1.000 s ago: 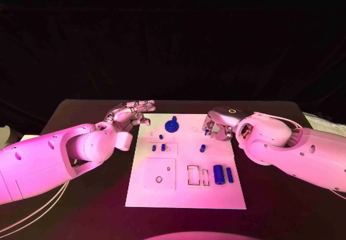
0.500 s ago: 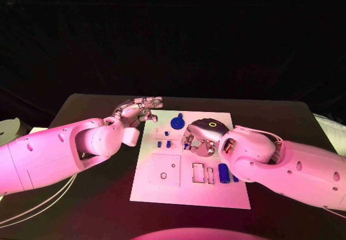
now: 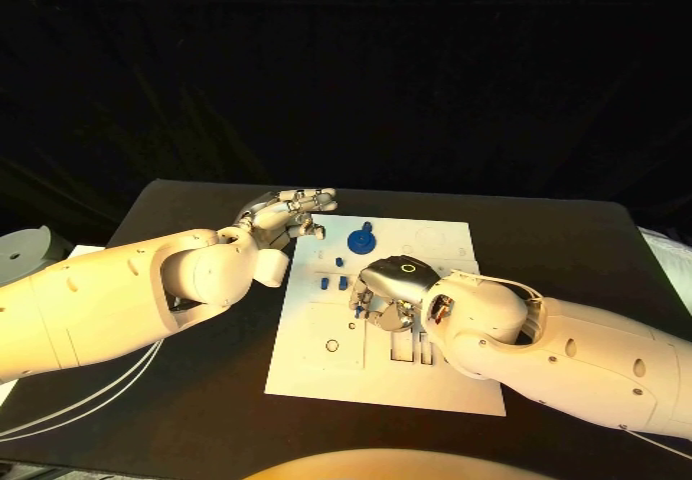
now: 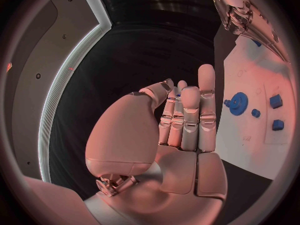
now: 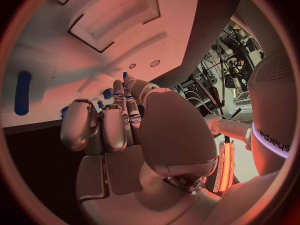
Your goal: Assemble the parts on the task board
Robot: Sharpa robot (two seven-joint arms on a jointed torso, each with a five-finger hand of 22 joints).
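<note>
Right in the middle of the black table [image 3: 577, 240] sits the white task board [image 3: 447, 240], long side running away from the robot. Up at its far end lies a blue gear-shaped part [image 3: 361, 241], and a little nearer there's a small cluster of blue pieces [image 3: 335, 283] on the board's left half. The near half has some shallow rectangular recesses [image 3: 407, 347] and a small round hole [image 3: 333, 346].

Over the board's centre hangs the right hand [image 3: 384, 296], palm down, fingers curled in close together, with the tips well clear of the board surface. From the right wrist view something small and blue [image 5: 125, 75] sits right at the fingertips, but I honestly can't tell if it's pinched or just lying on the board beyond them. That same view also shows a long blue cylinder [image 5: 22, 92] lying flat on the board, well apart from the hand.

Off the board's far left corner hovers the left hand [image 3: 289, 212], above the table and not touching anything. Its fingers are straight and pressed side by side, thumb set apart, nothing held
</note>
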